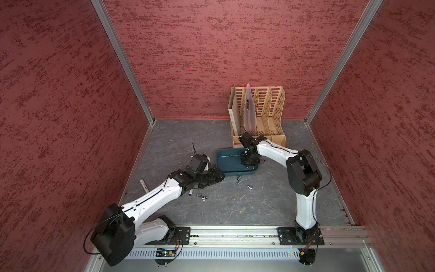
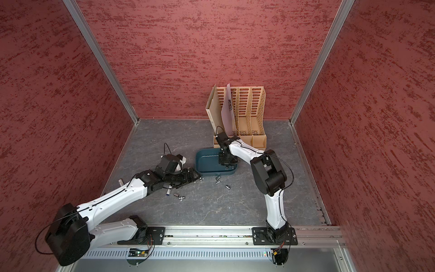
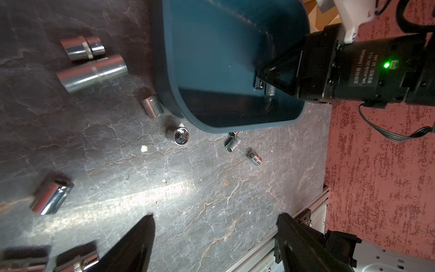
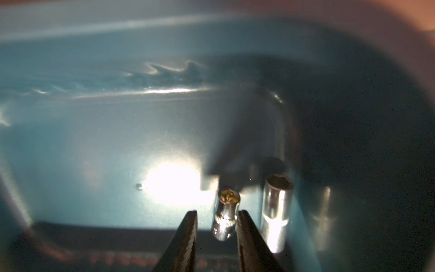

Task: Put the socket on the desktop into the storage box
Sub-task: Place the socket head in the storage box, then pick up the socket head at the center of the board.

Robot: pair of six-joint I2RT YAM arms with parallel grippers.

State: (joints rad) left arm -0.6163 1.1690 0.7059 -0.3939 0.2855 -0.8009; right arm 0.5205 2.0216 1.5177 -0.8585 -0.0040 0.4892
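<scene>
Since its jaws stand slightly apart inside the storage box (image 1: 227,160), the right gripper (image 4: 217,213) looks to be letting go rather than holding. In the right wrist view a small chrome socket (image 4: 226,216) sits between the fingers, close against one and clear of the other. Whether it rests on the teal floor I cannot tell.

Just beside it, outside the jaws, a larger socket (image 4: 276,212) sits in the box near a rounded corner. This piece is apparently being set next to one already stowed.

The left gripper (image 3: 216,216) hangs wide open and empty over the table (image 1: 235,207), near the box's front corner. It seems placed there for the next pick.

Plenty remains outside the box. In the left wrist view a long socket (image 3: 91,73) lies on its side and a short one (image 3: 153,108) lies touching the box's outer wall. Another (image 3: 177,136) stands on end near it, and more are scattered about. By my reckoning the task is at an early stage.

The tan file rack (image 1: 266,113) behind the box plays no part.
</scene>
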